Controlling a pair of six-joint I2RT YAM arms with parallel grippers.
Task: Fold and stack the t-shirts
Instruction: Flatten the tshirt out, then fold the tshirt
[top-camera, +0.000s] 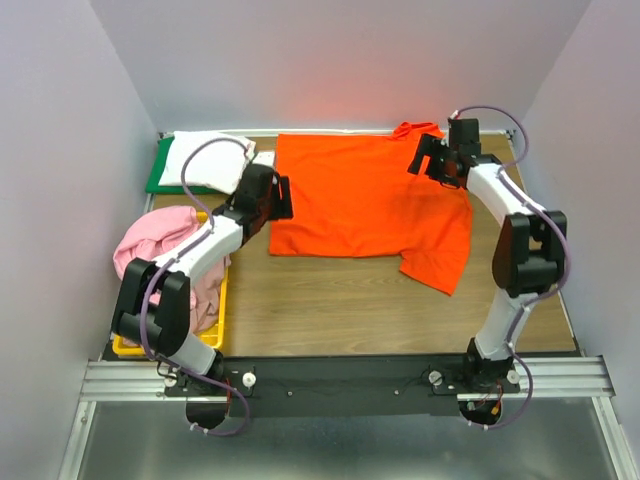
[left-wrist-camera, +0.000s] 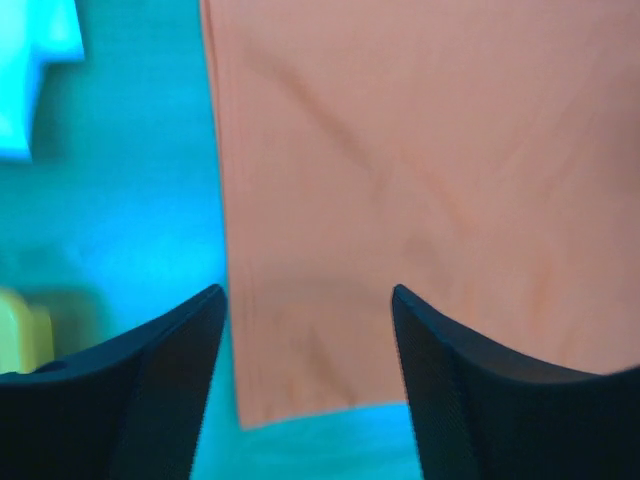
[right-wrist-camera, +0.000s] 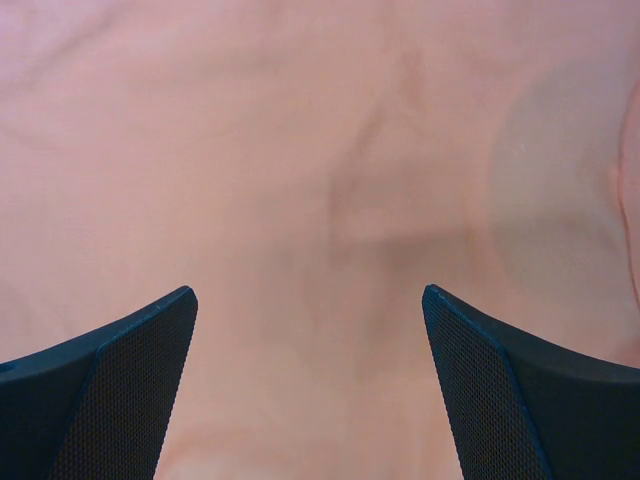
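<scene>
A bright orange t-shirt (top-camera: 360, 200) lies spread flat on the wooden table, one sleeve reaching toward the front right. My left gripper (top-camera: 285, 197) hovers over its left edge; in the left wrist view the gripper (left-wrist-camera: 306, 292) is open, with the shirt's corner (left-wrist-camera: 290, 360) below the gap and nothing between the fingers. My right gripper (top-camera: 420, 158) hangs over the shirt's far right part near the collar. It (right-wrist-camera: 308, 291) is wide open above the orange cloth (right-wrist-camera: 320, 150). A folded white t-shirt (top-camera: 205, 160) rests at the back left. Pink t-shirt cloth (top-camera: 160, 238) is heaped at the left.
The white shirt lies on a flat green board (top-camera: 160, 170) in the back left corner. The pink heap sits in a yellow plastic bin (top-camera: 222, 300) along the table's left edge. Grey walls close off the back and both sides.
</scene>
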